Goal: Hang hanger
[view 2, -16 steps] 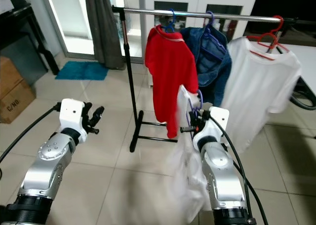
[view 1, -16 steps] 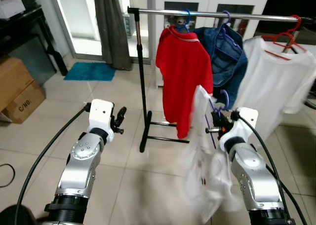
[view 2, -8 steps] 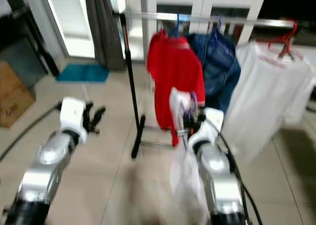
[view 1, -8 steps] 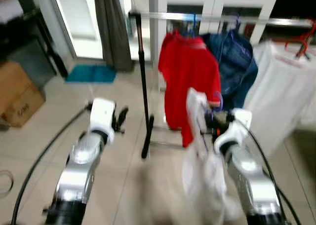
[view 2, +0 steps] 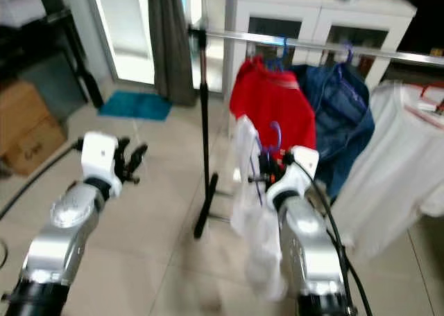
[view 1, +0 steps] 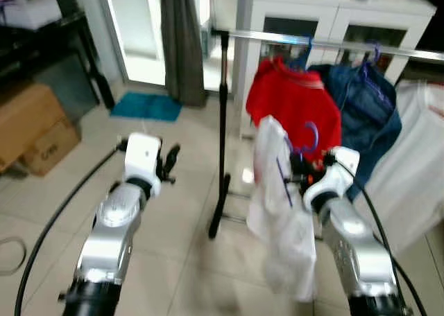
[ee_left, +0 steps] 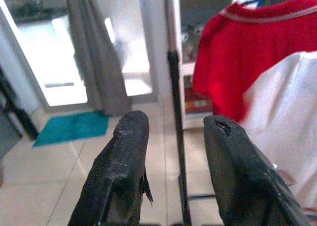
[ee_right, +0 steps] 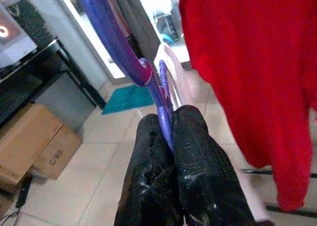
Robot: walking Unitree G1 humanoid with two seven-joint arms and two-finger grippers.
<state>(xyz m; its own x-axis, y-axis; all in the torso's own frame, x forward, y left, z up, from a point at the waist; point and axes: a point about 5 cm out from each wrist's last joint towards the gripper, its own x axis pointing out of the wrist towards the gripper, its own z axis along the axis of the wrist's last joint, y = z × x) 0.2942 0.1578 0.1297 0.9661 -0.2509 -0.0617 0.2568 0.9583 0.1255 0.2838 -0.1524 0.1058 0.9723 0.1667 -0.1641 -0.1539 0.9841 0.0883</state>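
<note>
My right gripper [ee_right: 166,132] raised, clamped on purple hanger [ee_right: 119,42] with white shirt [view 1: 277,205], left gripper [ee_left: 173,137] parted, empty, clothes rail [view 1: 333,44] ahead, tiled floor [view 1: 180,260].

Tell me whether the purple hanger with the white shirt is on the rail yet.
Not yet. The right gripper is shut on the purple hanger, whose hook is well below the rail, in front of the red shirt.

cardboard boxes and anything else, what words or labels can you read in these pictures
"C/NO": on the side of the lower cardboard box, blurred in the right wrist view, so only a likely reading.
Dark mark on the same box in the left eye view: too blurred to read.
No text legible on the clothes or the white cabinet.
</note>
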